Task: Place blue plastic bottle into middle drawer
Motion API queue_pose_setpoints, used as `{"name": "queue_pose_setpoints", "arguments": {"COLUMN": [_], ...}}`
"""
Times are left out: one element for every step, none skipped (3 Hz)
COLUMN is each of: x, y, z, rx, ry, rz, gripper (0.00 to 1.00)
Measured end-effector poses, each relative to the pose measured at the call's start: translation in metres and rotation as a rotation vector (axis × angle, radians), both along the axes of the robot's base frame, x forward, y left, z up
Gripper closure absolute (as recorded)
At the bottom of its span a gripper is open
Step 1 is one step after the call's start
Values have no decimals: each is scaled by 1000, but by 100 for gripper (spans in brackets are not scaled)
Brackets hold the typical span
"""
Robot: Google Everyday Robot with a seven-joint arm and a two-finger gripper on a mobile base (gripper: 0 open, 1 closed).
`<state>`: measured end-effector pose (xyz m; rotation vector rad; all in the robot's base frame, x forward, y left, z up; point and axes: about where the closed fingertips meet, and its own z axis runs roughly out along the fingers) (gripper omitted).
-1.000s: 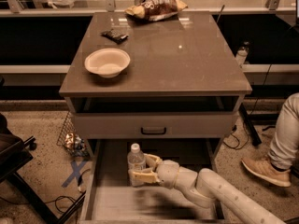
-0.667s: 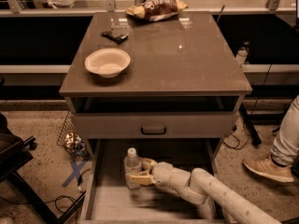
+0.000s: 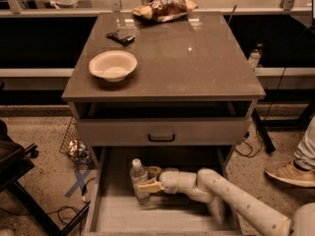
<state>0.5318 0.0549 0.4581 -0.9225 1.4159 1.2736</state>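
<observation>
The blue plastic bottle is a small clear bottle with a white cap, upright inside the open middle drawer, near its left side. My gripper reaches in from the right on the white arm and is shut on the bottle's body, one finger in front and one behind. The bottle's base sits at or just above the drawer's pale floor; I cannot tell if it touches.
A flat drawer front with a black handle hangs above the open drawer. On the tabletop sit a white bowl, a snack bag and a small dark object. A person's shoe is at the right.
My gripper has carried the bottle lower and slightly left, deeper into the drawer.
</observation>
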Motion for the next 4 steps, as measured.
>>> {"name": "queue_pose_setpoints", "arguments": {"x": [4, -1, -24, -30], "y": [-1, -4, -10, -9], "z": [-10, -14, -15, -17], "rx": [-20, -36, -41, -45], "ry": [-12, -28, -36, -30], "rz": [21, 7, -66, -77], "gripper": [100, 100, 100, 77]}}
